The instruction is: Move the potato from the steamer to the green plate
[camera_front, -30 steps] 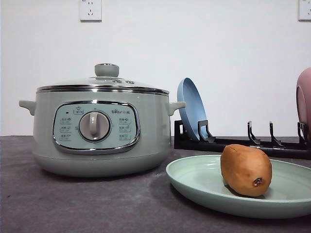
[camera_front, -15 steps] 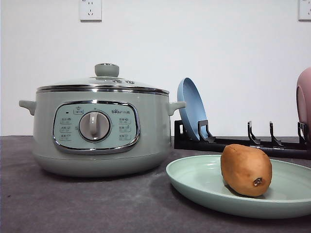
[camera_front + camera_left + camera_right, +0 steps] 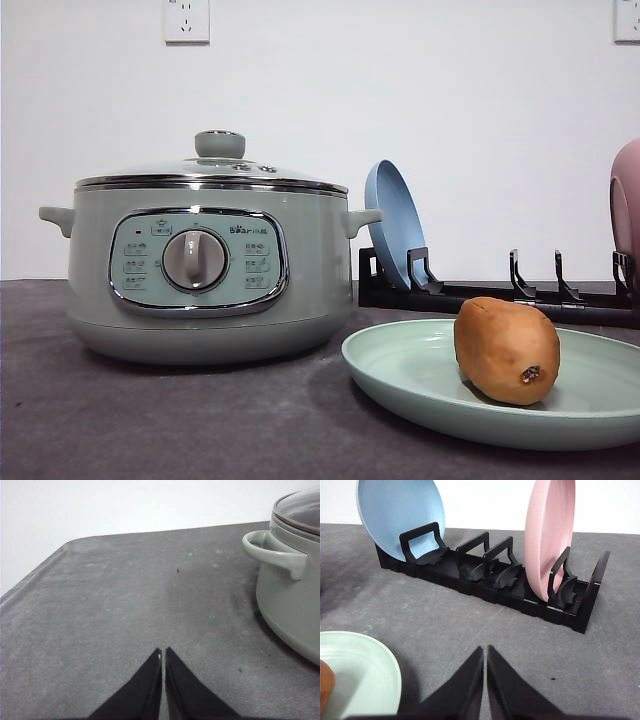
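The brown-orange potato (image 3: 506, 349) lies on the pale green plate (image 3: 400, 370) at the front right of the table. The sage-green steamer (image 3: 205, 265) stands to the plate's left with its glass lid on. My left gripper (image 3: 163, 652) is shut with nothing in it, low over bare table beside the steamer's side handle (image 3: 274, 554). Also shut and empty, my right gripper (image 3: 485, 650) hovers between the green plate's rim (image 3: 380, 660) and the dish rack (image 3: 520, 590). A sliver of the potato (image 3: 325, 687) shows at that view's edge.
A black dish rack (image 3: 500, 290) stands behind the green plate, holding an upright blue plate (image 3: 395, 225) and a pink plate (image 3: 626, 205). A white wall closes off the back of the grey table (image 3: 125, 605).
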Robot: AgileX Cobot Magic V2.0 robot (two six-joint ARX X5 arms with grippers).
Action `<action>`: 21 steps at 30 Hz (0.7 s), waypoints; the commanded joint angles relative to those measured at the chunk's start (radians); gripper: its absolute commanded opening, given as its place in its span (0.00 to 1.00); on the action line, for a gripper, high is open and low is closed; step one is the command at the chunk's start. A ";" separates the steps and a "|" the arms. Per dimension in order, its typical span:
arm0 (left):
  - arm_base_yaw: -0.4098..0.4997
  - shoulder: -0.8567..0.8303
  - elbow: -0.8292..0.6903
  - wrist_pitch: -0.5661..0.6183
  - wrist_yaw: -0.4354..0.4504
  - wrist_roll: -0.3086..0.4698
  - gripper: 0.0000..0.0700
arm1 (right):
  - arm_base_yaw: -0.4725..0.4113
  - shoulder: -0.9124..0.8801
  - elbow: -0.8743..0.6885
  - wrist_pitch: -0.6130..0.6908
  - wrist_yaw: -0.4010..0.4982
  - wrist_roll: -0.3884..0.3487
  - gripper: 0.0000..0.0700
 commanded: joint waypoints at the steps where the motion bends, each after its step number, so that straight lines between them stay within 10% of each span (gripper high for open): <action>1: 0.002 -0.002 -0.021 -0.007 -0.001 -0.003 0.00 | 0.002 -0.003 -0.004 0.011 -0.001 0.003 0.00; 21: 0.002 -0.002 -0.021 -0.007 -0.001 -0.003 0.00 | 0.002 -0.003 -0.004 0.011 -0.001 0.003 0.00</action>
